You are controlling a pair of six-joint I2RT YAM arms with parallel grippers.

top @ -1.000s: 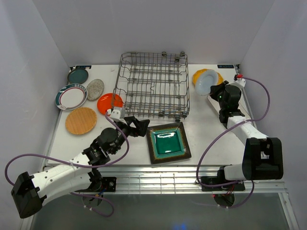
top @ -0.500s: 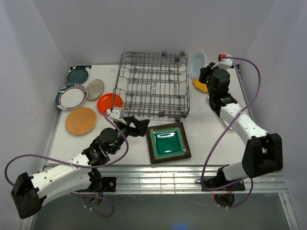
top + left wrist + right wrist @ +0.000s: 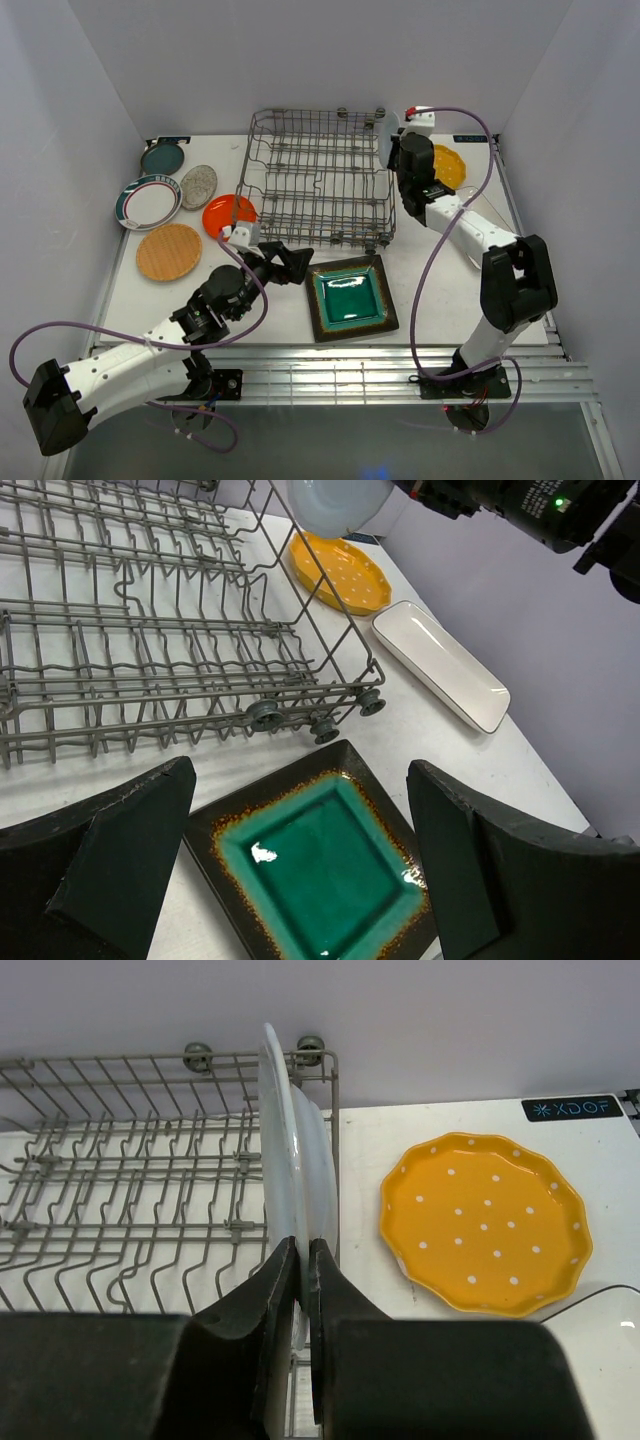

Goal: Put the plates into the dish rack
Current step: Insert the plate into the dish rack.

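- Motion first: within the last second the right gripper (image 3: 303,1245) swung the pale blue plate (image 3: 283,1130) from above the yellow scalloped plate (image 3: 485,1222), at the upper right of the top view, across to the dish rack (image 3: 320,180).
- Its jaws were pinched nearly shut on the plate's lower rim. The plate stood on edge over the rack's far right side and did not look seated between tines.
- The left gripper (image 3: 305,850) had not moved. Its jaws were spread wide and empty above the green-centred square plate (image 3: 350,297).
- The rack looked otherwise bare, so this was likely the first plate loaded.
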